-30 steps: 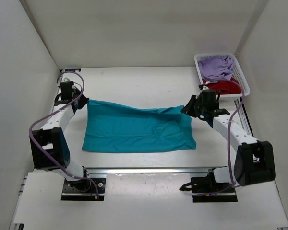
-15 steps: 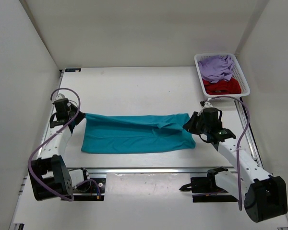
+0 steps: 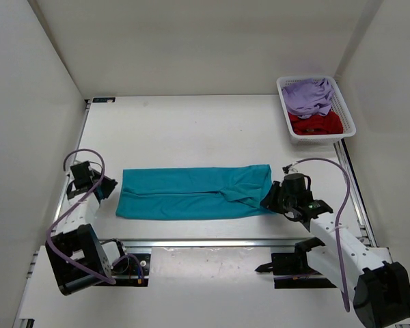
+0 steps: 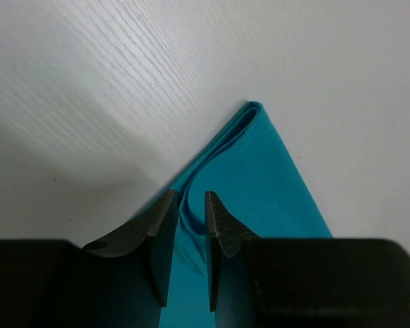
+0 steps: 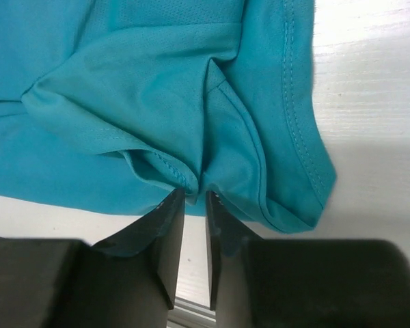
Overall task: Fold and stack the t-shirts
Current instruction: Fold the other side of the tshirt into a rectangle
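The teal t-shirt (image 3: 191, 193) lies on the table as a long band folded over on itself. My left gripper (image 3: 108, 188) sits low at its left end, jaws a little apart; in the left wrist view (image 4: 189, 198) the folded teal corner (image 4: 260, 184) runs between them. My right gripper (image 3: 270, 199) is at the shirt's right end, jaws narrowly apart (image 5: 195, 195), with a bunched teal fold (image 5: 123, 102) touching the tips and bare table showing in the gap. The lavender t-shirt (image 3: 307, 96) and the dark red t-shirt (image 3: 318, 123) lie in the basket.
A white mesh basket (image 3: 281, 87) stands at the back right corner. White walls close in the table on the left, back and right. A metal rail (image 3: 212, 241) runs along the near edge in front of the arm bases.
Both arms drew toward the near edge, bringing the shirt's far edge over into a narrower folded band. Both grippers, shut on the cloth before, now stand slightly apart.
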You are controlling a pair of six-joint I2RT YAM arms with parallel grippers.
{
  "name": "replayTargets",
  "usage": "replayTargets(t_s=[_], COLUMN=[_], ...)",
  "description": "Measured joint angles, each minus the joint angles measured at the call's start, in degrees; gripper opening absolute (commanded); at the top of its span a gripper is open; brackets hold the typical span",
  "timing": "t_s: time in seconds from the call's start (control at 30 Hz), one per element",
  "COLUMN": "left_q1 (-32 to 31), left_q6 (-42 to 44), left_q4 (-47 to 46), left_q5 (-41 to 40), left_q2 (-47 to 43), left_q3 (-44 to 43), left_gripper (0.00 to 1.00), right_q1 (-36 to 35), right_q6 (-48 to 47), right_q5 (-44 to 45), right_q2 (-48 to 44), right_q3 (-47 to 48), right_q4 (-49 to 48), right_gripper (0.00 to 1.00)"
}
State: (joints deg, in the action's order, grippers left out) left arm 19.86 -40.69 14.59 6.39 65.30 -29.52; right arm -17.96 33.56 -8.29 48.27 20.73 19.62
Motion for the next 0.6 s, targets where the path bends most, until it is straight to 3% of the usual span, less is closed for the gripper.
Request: replayTargets(t_s=[0.07,0.2,0.27,0.37,0.47,0.6], left_q1=[1.18,-1.86,-6.91,-19.65,-30.16,-35.30], left_q6=[-1.60,-4.15,-4.68,-4.46,-4.46,-5.57], left_q4=[0.00,-2.45,-3.89,-5.60,-8.41,-12.13], left_q5=[0.59,2.14,1.49,-0.83,-2.12,-2.56], left_q2=[-1.01,-3.67,-4.74,-5.99,-7.19,-7.69], left_q3=[0.11,-0.37,-0.63,-0.92,0.31,6.05], left_gripper=[0.32,0.26,0.26,0.23,0.22,0.22], right_q1=[-0.04,-2.21,-5.77,-14.73,-22.53,-27.08], right_q6=[-0.31,-0.72,-0.66,-1.20,-3.10,-6.45], right_q5=[0.42,3.10,4.44,6.82,7.69,8.79], right_q2=[-0.55,-0.87,0.44,6.14,15.54,26.38], right_q3=[0.17,3.21,5.51,9.31,13.90,19.71], right_q4=[0.94,3.23,2.84,0.02,-2.54,-4.61], right_gripper=[0.18,0.00,0.00,0.00,0.04,0.20])
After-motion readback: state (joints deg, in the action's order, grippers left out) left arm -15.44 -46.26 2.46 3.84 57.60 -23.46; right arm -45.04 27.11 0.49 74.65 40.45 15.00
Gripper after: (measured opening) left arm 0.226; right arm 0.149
